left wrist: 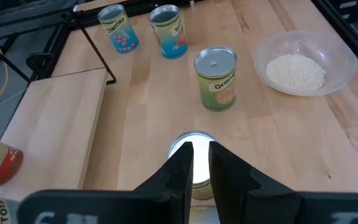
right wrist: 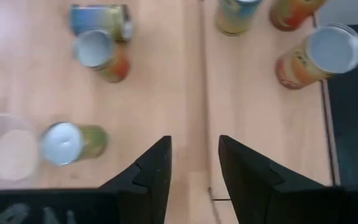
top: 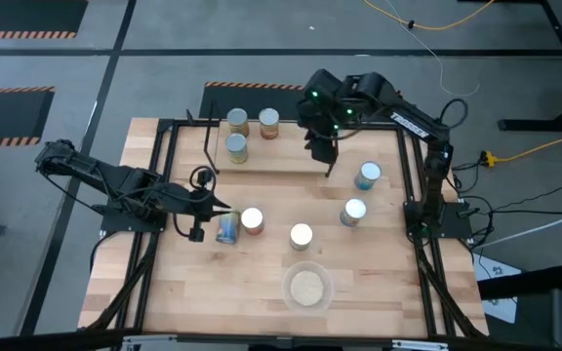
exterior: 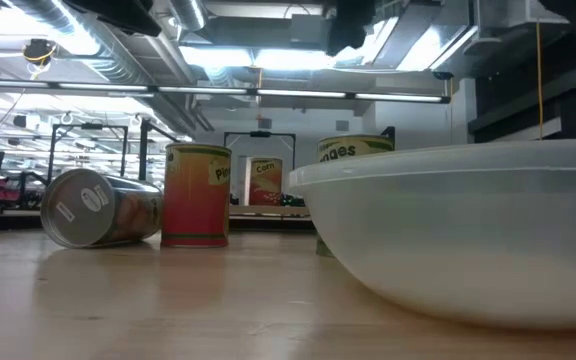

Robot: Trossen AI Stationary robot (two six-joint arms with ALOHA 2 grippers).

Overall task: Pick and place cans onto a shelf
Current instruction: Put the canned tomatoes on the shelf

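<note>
Wooden worktop [top: 379, 283], three cans [top: 236, 147] upright on the shelf [top: 281, 156], left gripper [top: 224, 211] fingers nearly clenched beside a toppled blue can [top: 227, 228], right gripper [top: 326, 156] fingers released above the shelf, four upright cans elsewhere, bowl [top: 307, 287] of grains.

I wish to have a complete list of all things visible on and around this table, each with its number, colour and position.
cans on the shelf: three, silver tops, at the shelf's left end
standing cans: four, silver tops, blue and orange-green labels, on the table in front of the shelf
lying can: one, blue, on its side beside a standing can
shelf: one, light wood, black frame, far side of the table
bowl: one, clear, pale grains inside, near edge
table: one, light wood
left hand: nearly shut, empty, over the lying can
right hand: open, empty, above the shelf
</note>
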